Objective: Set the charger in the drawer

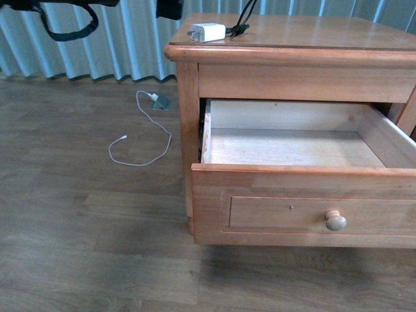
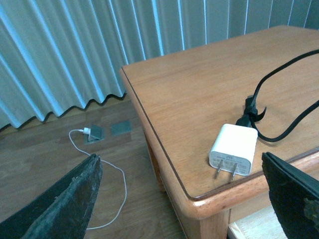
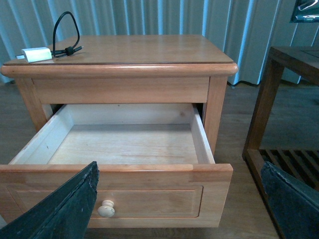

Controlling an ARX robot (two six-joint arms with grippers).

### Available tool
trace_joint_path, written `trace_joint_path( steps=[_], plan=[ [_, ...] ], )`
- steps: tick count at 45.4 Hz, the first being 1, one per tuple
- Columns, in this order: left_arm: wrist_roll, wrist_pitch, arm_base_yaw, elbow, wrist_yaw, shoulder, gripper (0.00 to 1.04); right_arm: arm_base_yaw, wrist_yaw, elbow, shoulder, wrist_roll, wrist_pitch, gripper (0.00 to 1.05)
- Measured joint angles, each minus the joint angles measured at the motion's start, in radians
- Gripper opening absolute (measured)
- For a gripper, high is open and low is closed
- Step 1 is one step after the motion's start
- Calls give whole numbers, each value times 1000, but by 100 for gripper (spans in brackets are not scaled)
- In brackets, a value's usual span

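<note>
The charger (image 1: 207, 32), a small white plug block with a black cable (image 1: 244, 19), lies on the nightstand top near its front left corner. In the left wrist view the charger (image 2: 233, 149) rests prongs outward by the rounded edge. My left gripper (image 2: 179, 158) hangs open just off that corner, and the charger sits closer to one finger (image 2: 294, 199). The drawer (image 1: 279, 208) is pulled out, its pale inside bare. My right gripper (image 3: 179, 167) is open in front of the drawer's panel (image 3: 149, 199), with the round knob (image 3: 106, 208) beside one finger (image 3: 65, 209). The charger (image 3: 37, 54) shows far off in that view.
A thin white cable (image 1: 140, 130) loops on the wooden floor left of the nightstand, running from a floor socket plate (image 1: 160, 101). Blue-grey curtains (image 1: 97, 45) hang behind. A dark wooden side table (image 3: 289, 64) stands close beside the nightstand on its right.
</note>
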Motion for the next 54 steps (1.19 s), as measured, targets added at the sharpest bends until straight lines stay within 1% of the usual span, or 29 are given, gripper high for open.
trace_joint_path(
  steps=[8,20,28,37,43,47,51,54],
  plan=[
    [-24,15,-30,121,28,142,99,0,0,0,0,0,0,96],
    [-55,10,-61,301,16,302,99,0,0,0,0,0,0,96],
    [-67,-15,-63,395,12,368,99,0,0,0,0,0,0,96],
    [-90,-79,-64,476,64,416,99,0,0,0,0,0,0,96],
    [-81,-96,-70,488,72,417,82,0,0,0,0,0,0,96],
    [-72,-101,-72,491,74,417,67,0,0,0,0,0,0,96],
    [-64,-108,-75,491,74,417,48,0,0,0,0,0,0,96],
    [-64,-108,-75,491,71,417,41,0,0,0,0,0,0,96]
  ],
)
